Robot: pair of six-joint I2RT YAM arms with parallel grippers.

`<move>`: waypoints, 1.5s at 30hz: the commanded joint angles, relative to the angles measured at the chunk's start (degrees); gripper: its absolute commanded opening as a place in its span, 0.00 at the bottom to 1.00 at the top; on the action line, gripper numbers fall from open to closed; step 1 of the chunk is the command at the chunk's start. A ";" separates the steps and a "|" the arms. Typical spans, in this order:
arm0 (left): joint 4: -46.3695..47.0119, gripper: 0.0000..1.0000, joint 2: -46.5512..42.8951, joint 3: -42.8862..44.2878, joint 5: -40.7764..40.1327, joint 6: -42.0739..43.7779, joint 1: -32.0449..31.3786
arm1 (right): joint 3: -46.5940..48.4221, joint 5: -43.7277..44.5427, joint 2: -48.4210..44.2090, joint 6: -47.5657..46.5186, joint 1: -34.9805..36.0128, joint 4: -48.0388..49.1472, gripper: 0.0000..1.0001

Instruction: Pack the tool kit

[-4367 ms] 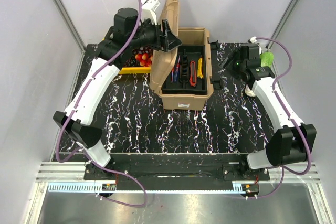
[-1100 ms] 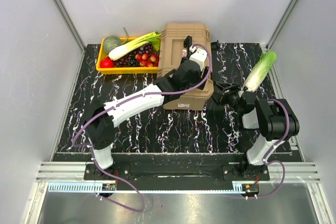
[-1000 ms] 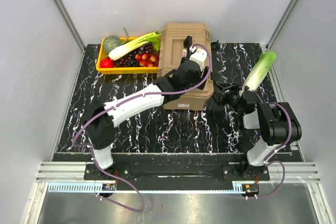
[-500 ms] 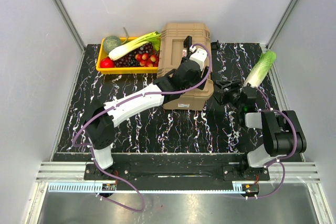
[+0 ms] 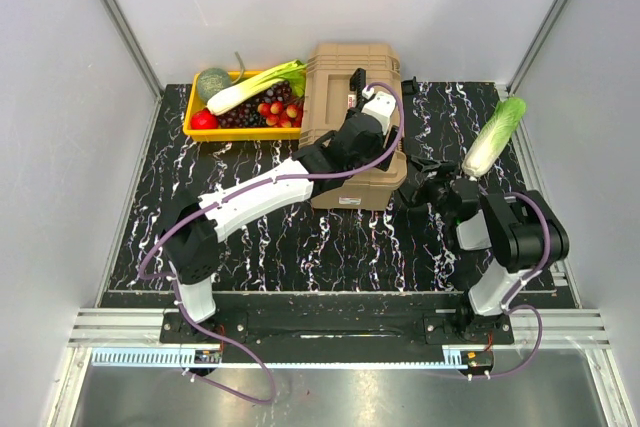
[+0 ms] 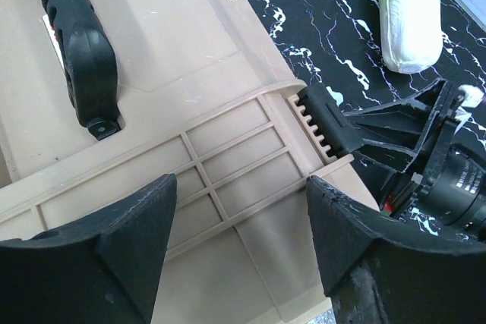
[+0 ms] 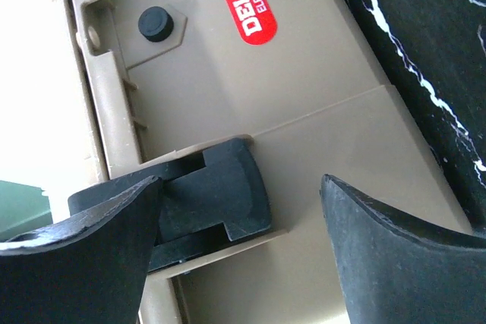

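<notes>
The tan ribbed toolbox (image 5: 345,77) stands with its lid down, and the black top handle (image 6: 72,36) stands up from it. No hand tools show. My left gripper (image 5: 365,142) is open and empty just above the lid's front right part (image 6: 228,157). My right gripper (image 5: 415,182) is open at the box's right side, and the left wrist view (image 6: 425,149) shows it too. Its jaws stand either side of the black side latch (image 7: 209,202), which also shows in the left wrist view (image 6: 330,119). Its left finger is close to the latch. A red DELIXI sticker (image 7: 257,9) marks that side wall.
A yellow crate (image 5: 197,127) of vegetables and fruit stands at the back left, touching the toolbox. A napa cabbage (image 5: 493,135) lies on the black marbled table right of the box, just behind my right gripper, and shows in the left wrist view (image 6: 410,13).
The lid, open 4.4 s ago with the tools showing, is down. My left arm came from behind the lid to above it. Over the last second my right gripper edged toward the box.
</notes>
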 commanded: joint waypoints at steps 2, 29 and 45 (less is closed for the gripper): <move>-29.36 0.72 9.12 -6.12 5.05 2.48 -0.41 | 0.95 2.26 4.26 9.32 4.32 24.00 0.89; -29.71 0.71 8.94 -6.03 3.64 2.83 -0.41 | 3.67 6.57 -8.30 3.97 4.94 14.26 0.41; -29.71 0.71 9.03 -6.21 4.08 2.74 -0.41 | 12.81 1.39 -21.94 -14.93 4.94 -13.79 0.50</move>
